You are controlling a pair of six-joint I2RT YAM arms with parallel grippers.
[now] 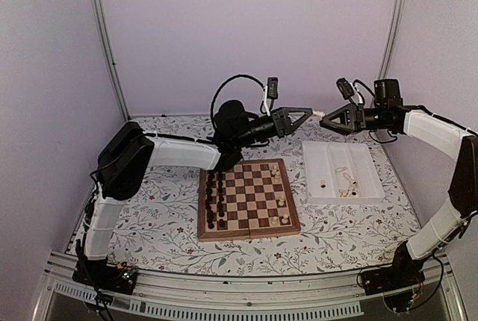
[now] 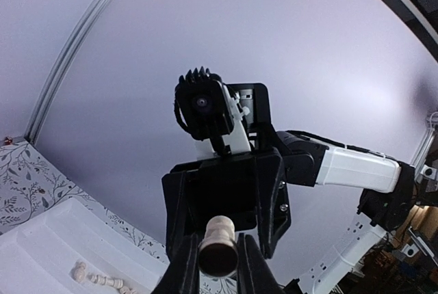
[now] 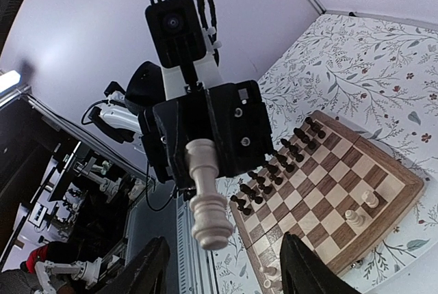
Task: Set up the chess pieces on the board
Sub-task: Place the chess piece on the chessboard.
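Pale wood piece held in mid-air, lying level between two grippers that meet tip to tip. Seen from above, the meeting point falls near the far left corner of the tray. Left gripper, extended from the left, clamps the piece by one end, and its fingers press on both sides in the left wrist view. Right gripper, extended from the right, stands with jaws spread — its fingers flank the piece's head end without touching it.

Board: flat on the floral cloth at the middle of the table. Dark pieces stand in two rows along its left side, and only a few pale pieces stand along its right side.

Tray: white, ridged, just right of the board and apart from it. Loose pieces lie toward its near end — their count is not legible.

The left forearm crosses above the board's far left corner and hides the cloth behind it. A lilac wall closes the far side.
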